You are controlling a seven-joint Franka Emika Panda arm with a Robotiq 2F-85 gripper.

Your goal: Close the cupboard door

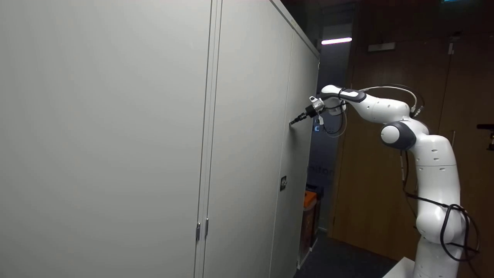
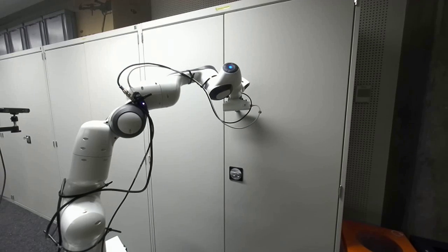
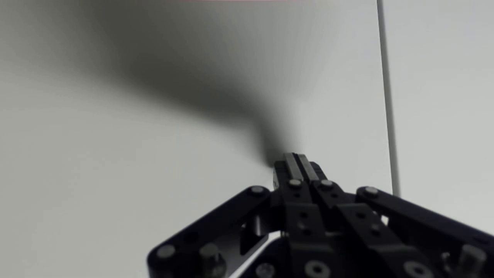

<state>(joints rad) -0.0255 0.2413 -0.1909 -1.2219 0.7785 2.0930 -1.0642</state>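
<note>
The cupboard door is a plain light-grey panel (image 1: 297, 162), also in an exterior view (image 2: 290, 140), with a dark square latch (image 2: 236, 174) near its inner edge. It lies in line with the neighbouring door (image 2: 189, 140), with a thin dark seam between them. Its inner face is hidden. My gripper (image 1: 292, 122) points at the door's outer face, above the latch and close to the seam. In the wrist view the fingers (image 3: 296, 155) are together with nothing between them. The tips are at or very near the door surface (image 3: 115, 193); contact is unclear.
More grey cupboard doors (image 1: 104, 135) continue along the row, with slim metal fittings (image 1: 198, 231). An orange-topped bin (image 2: 378, 238) stands beside the cupboard's end, near a perforated wall panel (image 2: 372, 70). A camera on a stand (image 2: 14, 111) is at the side. Cables hang along the arm.
</note>
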